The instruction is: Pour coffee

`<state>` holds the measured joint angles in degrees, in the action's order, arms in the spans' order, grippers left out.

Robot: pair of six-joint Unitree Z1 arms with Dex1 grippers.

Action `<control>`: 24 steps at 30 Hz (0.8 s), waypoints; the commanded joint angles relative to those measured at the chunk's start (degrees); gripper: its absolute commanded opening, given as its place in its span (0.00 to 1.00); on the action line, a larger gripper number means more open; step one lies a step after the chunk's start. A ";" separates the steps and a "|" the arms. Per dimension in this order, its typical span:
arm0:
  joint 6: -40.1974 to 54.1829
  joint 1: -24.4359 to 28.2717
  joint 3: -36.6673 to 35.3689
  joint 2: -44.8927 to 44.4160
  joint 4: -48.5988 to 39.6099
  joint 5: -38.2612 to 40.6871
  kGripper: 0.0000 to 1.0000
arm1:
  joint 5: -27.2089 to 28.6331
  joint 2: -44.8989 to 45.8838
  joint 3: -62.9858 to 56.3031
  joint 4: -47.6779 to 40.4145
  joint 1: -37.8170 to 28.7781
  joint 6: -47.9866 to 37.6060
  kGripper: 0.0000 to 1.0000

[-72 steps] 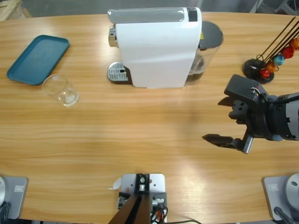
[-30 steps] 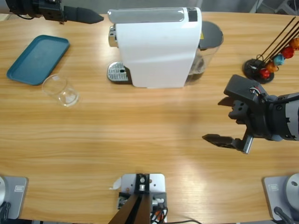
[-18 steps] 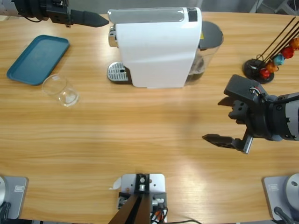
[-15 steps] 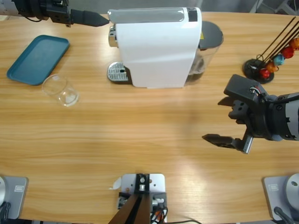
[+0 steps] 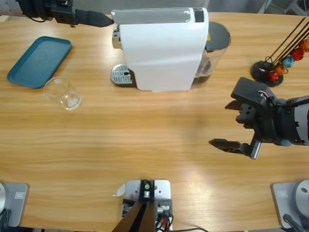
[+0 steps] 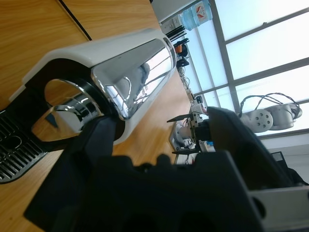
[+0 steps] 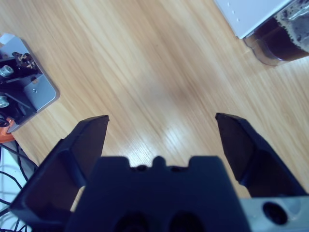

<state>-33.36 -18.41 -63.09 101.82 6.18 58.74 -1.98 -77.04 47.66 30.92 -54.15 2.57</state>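
We find no dark coffee poured: the clear empty drinking glass sits left of centre beside the teal rectangular tray. Top centre: white coffee machine. Left gripper at the machine's silver lid, upper left; spread we cannot tell. Right gripper, lower right, jaws wide, holding nothing

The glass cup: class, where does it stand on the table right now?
In the high view the glass cup stands at the table's left, just below the blue tray and left of the white coffee machine.
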 commanded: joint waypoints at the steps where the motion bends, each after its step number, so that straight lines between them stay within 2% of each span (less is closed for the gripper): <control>1: -0.31 0.46 0.28 2.30 0.94 0.87 0.81 | -0.30 -2.50 -0.02 0.54 -0.52 -0.46 0.98; 13: -0.39 1.39 0.39 -1.62 0.94 0.94 0.81 | -0.30 -3.03 0.15 0.72 -0.52 -0.46 0.98; 24: -0.75 0.79 0.68 -0.31 1.55 3.05 0.81 | -0.30 -3.03 0.19 0.72 -0.52 -0.46 0.98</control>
<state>-33.64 -17.43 -63.09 100.69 6.86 60.27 -1.98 -78.30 47.84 30.96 -54.15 2.57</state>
